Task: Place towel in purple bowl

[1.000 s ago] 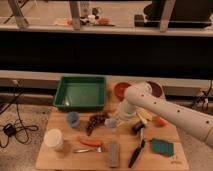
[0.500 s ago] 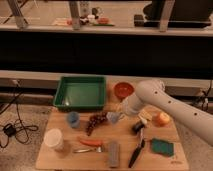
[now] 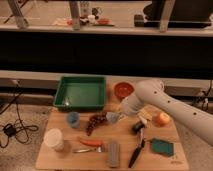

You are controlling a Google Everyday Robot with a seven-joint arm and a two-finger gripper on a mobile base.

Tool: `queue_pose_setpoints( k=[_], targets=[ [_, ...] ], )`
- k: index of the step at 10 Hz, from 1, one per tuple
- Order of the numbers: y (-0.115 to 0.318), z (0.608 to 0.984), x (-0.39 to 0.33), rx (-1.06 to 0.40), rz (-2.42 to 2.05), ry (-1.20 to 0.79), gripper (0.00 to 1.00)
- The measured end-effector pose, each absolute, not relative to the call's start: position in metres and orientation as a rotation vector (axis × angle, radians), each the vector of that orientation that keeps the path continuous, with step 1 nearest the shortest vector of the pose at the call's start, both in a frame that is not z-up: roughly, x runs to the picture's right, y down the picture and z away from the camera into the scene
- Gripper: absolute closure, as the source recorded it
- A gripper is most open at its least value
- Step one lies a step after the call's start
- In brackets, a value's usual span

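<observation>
Your robot's white arm [image 3: 167,105] reaches in over the right edge of the wooden worktop [image 3: 60,159]. Its bent joint is raised above the back right part of the board, and the forearm slopes down and to the left towards the middle. The pincer [image 3: 120,112] hangs above the centre of the worktop, right on the towel [image 3: 113,118]. It is clenched on the cloth.

The towel, a small pale grey-blue bundle, is held up above mid-board, with a cluster of dark grapes [image 3: 96,122] on its left. An orange-brown bowl [image 3: 123,90] is behind it, near the back edge. A green tray [image 3: 80,92] fills the back left corner, with a blue cup [image 3: 73,119] in front of it.

A white cup [image 3: 53,138] stands near the front left corner. To its right, along the front edge, lie a carrot [image 3: 90,142] and a grey block [image 3: 114,153]. A black-handled utensil [image 3: 136,152] lies right of the block. A dark green pad [image 3: 161,147] lies towards the front right corner. Behind it, an orange fruit [image 3: 162,119] rests close under the arm near the right edge.
</observation>
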State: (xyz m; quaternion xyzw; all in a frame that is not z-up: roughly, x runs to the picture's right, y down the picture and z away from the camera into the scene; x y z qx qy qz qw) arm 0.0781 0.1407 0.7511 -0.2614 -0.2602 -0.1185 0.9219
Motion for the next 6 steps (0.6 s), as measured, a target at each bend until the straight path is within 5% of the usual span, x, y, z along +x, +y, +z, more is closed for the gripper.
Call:
queue_pose_setpoints(
  k=[6],
  targets=[
    [0.081,0.792,0.112,-0.448,-0.133,-0.516,0.94]
  ],
)
